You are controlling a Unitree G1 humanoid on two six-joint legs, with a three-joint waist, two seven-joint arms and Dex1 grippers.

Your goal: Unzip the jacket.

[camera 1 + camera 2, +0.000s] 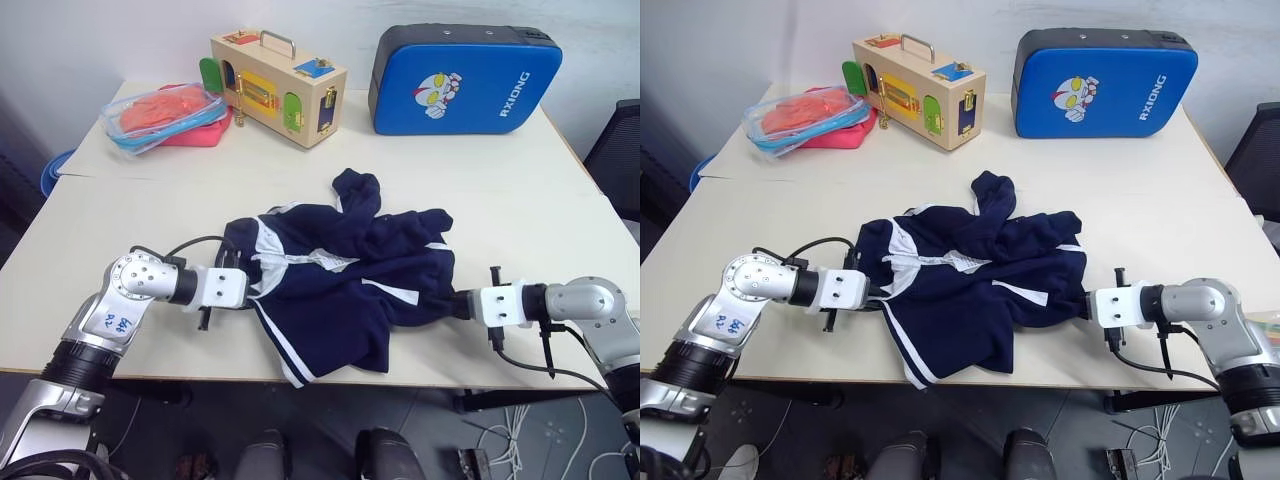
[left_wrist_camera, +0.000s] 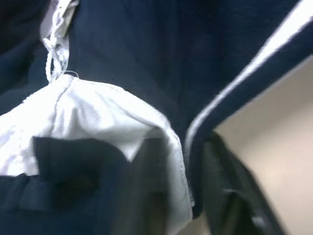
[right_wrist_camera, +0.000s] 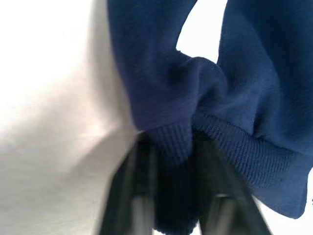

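Silver arms with white wrist blocks, black cables, and blue handwriting on the left arm (image 1: 110, 322).

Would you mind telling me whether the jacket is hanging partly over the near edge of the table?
Yes, the jacket's striped lower hem reaches past the table's near edge in the left eye view.

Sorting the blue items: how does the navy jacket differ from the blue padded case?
The navy fabric jacket lies crumpled flat mid-table; the bright blue padded case stands upright at the far edge. The jacket has white stripes; the case bears a cartoon figure. Both are blue.
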